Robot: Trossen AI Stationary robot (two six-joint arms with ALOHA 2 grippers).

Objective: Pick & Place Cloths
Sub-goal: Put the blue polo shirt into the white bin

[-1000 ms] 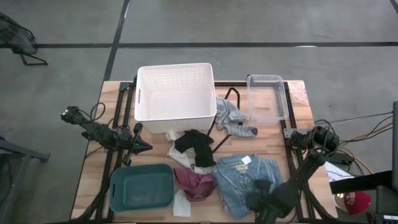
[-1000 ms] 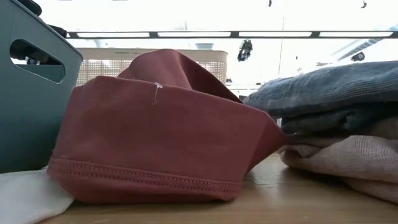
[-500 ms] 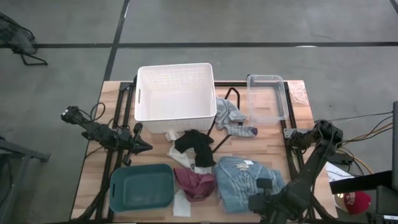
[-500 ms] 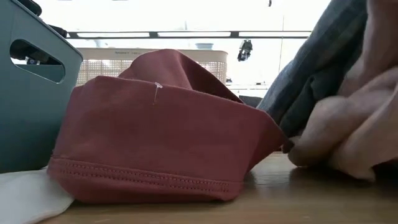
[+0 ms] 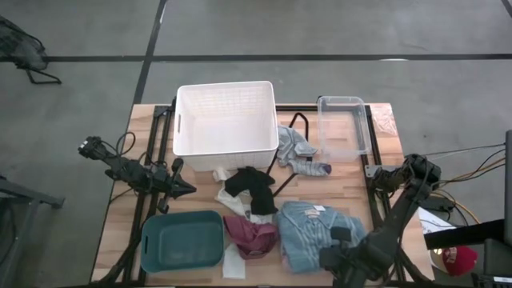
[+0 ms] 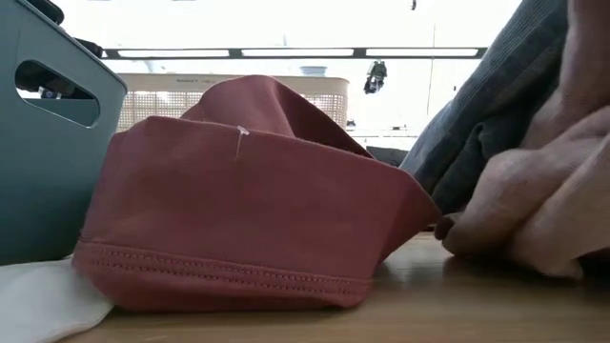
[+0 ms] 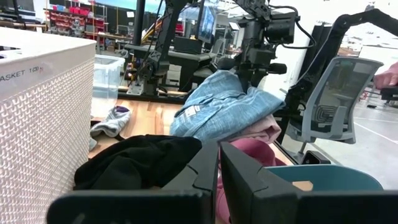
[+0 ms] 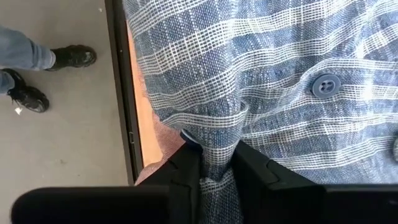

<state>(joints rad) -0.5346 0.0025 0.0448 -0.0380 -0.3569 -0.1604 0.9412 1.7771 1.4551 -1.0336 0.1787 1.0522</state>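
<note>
The blue-grey collared shirt (image 5: 308,228) lies at the table's near right on the pink checked shirt (image 6: 534,200). My right gripper (image 5: 336,244) is shut on its near right part. The maroon piece (image 5: 250,235) rests bunched on the table beside the teal bin. Farther back lie the black piece (image 5: 252,188), the cream strip (image 5: 230,203) and the small grey pieces (image 5: 300,152). My left gripper (image 5: 188,189) hovers shut at the table's left, pointing toward the black piece (image 7: 137,165) and touching nothing. My right gripper (image 8: 217,168) pinches a raised fold of the blue-grey shirt (image 8: 219,140) between its two fingers, coming from above near the shirt's near right edge. That part is lifted and slopes steeply (image 6: 486,114). The far part still lies on the table.
A white basket (image 5: 226,118) and a clear bin (image 5: 344,126) stand at the far edge, with the black wire hanger (image 5: 290,132) between them. A teal bin (image 5: 182,240) sits near left. A person's feet (image 8: 37,62) stand on the floor beyond the table's edge.
My right gripper has risen with the blue-grey shirt's near right part. In the low view the flat stack has tipped up into a steep slope, and pink cloth has come up with it. The shirt's far part has stayed on the table, and it looks more bunched from above.
</note>
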